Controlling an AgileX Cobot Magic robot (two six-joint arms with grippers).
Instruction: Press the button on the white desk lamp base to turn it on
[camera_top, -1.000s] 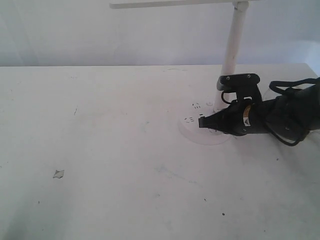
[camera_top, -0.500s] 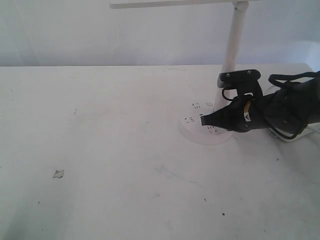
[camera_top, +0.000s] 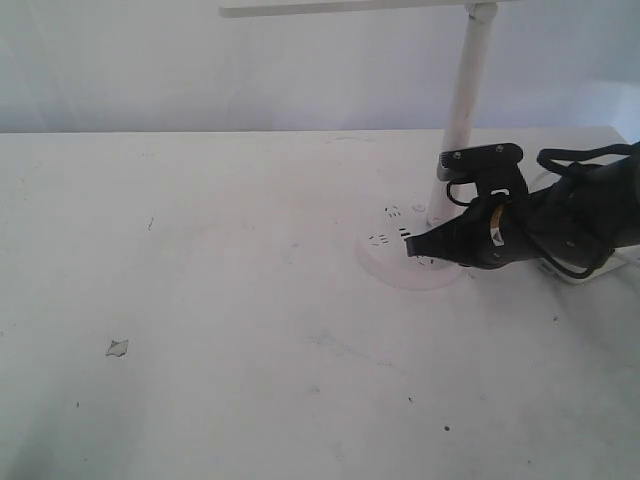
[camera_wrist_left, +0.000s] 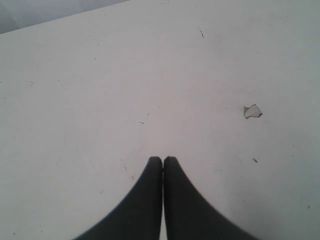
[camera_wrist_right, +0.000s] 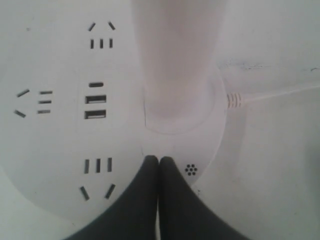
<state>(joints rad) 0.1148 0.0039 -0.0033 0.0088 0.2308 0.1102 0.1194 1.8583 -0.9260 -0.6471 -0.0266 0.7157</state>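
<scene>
Our right gripper (camera_wrist_right: 159, 159), jaws pressed together and holding nothing, has its tips over the white desk lamp base (camera_wrist_right: 55, 130), just beside a small dotted grille (camera_wrist_right: 190, 170) near the stem (camera_wrist_right: 175, 60); the base stands toward the table's (camera_top: 250, 300) right side; our left gripper (camera_wrist_left: 163, 159), likewise closed and empty, hangs over bare tabletop.

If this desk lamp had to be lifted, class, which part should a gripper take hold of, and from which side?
Probably the stem, low down, approached level from the right, where the right gripper, shut, sits over the base. The stem is narrow and nearly upright, so jaws could close around it; the base is a wide flat disc, likely too broad to span.
</scene>
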